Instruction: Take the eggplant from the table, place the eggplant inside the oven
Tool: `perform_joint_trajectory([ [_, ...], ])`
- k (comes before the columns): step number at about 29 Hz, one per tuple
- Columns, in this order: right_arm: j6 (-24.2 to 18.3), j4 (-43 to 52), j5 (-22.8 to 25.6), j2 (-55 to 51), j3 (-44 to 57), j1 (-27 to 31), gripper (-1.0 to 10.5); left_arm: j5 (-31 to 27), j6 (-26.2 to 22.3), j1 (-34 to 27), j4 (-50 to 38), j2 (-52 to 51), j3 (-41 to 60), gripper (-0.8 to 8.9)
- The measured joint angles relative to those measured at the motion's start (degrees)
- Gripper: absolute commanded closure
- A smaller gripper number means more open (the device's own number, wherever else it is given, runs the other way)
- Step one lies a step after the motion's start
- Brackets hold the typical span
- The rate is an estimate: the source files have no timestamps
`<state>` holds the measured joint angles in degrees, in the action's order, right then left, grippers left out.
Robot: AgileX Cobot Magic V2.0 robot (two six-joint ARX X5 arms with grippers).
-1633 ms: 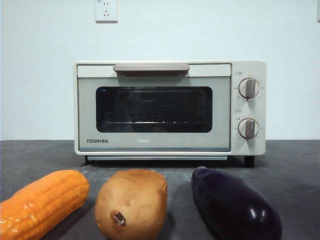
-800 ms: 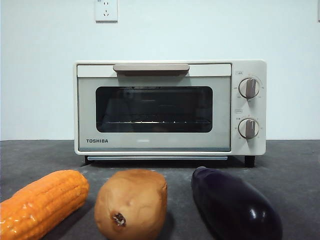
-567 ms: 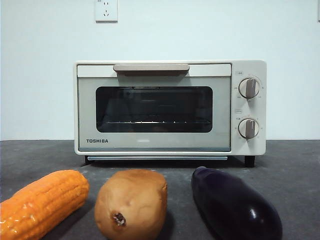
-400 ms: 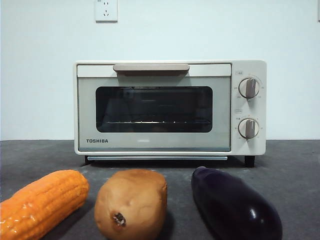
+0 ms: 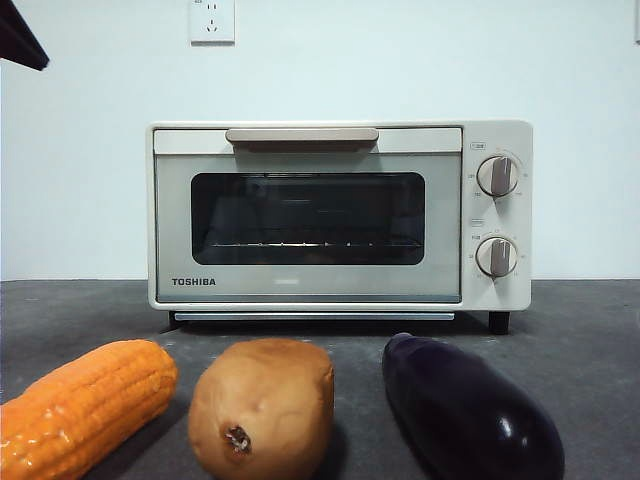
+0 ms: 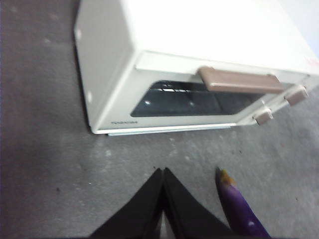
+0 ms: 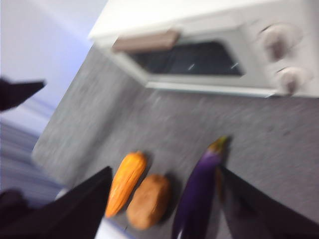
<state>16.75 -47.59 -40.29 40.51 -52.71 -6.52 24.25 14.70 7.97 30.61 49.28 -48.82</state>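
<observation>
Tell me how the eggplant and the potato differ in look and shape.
The eggplant is glossy dark purple; the potato is matte tan-brown. The eggplant is long and tapers to a stem end pointing toward the oven; the potato is short and rounded, with a dark spot on its near side. Both lie on the table in front of the closed oven, untouched by any gripper.

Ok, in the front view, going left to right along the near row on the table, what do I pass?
Corn cob → potato → eggplant, all lying on the table in front of the closed oven.
</observation>
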Motion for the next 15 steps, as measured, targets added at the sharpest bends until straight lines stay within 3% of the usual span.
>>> perform_joint_trajectory([
  [3,0.0,-1.1,1.4,1.9,0.0,-5.5,5.4,0.0,-0.5,1.1,0.0,0.7,0.0,8.09],
  [6,0.7,-1.6,7.1,4.5,0.0,-12.1,5.4,0.0,-0.7,1.9,0.0,1.2,0.0,8.09],
  [11,4.6,-1.9,21.9,10.6,0.0,-25.0,5.4,0.0,-0.8,2.7,0.0,1.3,0.0,8.09],
  [13,7.0,-1.8,30.8,15.8,0.0,-32.6,5.4,0.0,-0.9,2.8,0.0,1.3,0.0,8.09],
  [15,8.6,-1.5,36.2,21.6,0.0,-37.7,5.4,0.0,-0.9,2.8,0.0,1.3,0.0,8.09],
])
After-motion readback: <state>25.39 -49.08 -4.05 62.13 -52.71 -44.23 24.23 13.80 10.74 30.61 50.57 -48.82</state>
